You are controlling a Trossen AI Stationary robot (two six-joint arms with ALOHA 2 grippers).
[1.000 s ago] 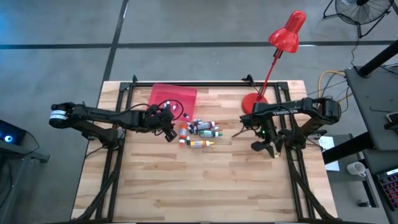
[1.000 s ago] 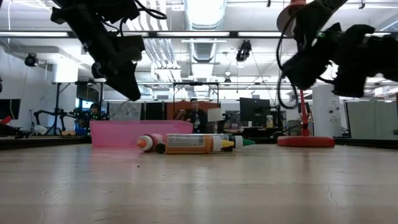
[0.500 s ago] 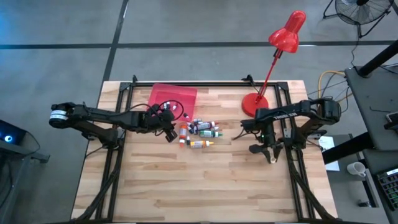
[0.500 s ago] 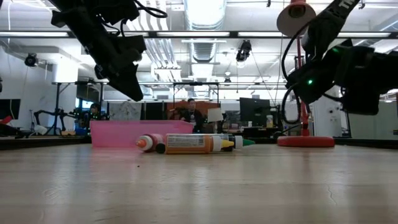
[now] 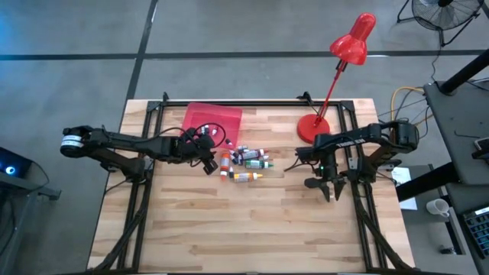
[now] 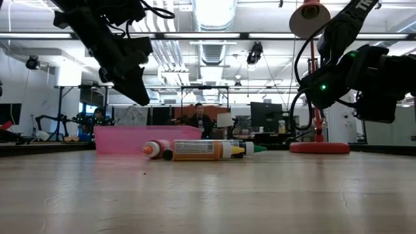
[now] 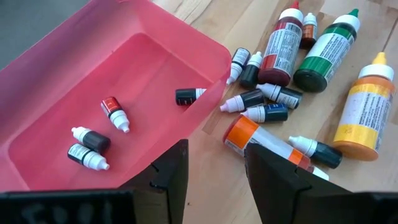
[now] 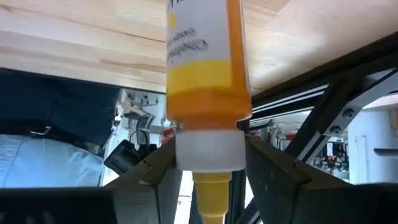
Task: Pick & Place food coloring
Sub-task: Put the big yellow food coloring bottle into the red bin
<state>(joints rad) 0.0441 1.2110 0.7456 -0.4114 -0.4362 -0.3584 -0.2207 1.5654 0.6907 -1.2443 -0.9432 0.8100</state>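
**Yellow bottle between the right end effector's fingers**

The right end effector (image 8: 205, 168) has a yellow bottle (image 8: 205, 81) between its two fingers, which sit against the white cap. In the high view it hangs at the right of the frame (image 5: 327, 186), below the red lamp (image 5: 348, 46).

The left end effector (image 7: 214, 168) has its fingers apart and holds nothing. It hangs over the near edge of the pink tray (image 7: 56, 81), left of centre in the high view (image 5: 206, 164).

Four small dropper bottles (image 7: 115, 113) lie in the tray. The other food coloring bottles (image 5: 246, 162) lie in a pile on the worktop (image 5: 252, 229), just right of the tray, near the middle of the frame.
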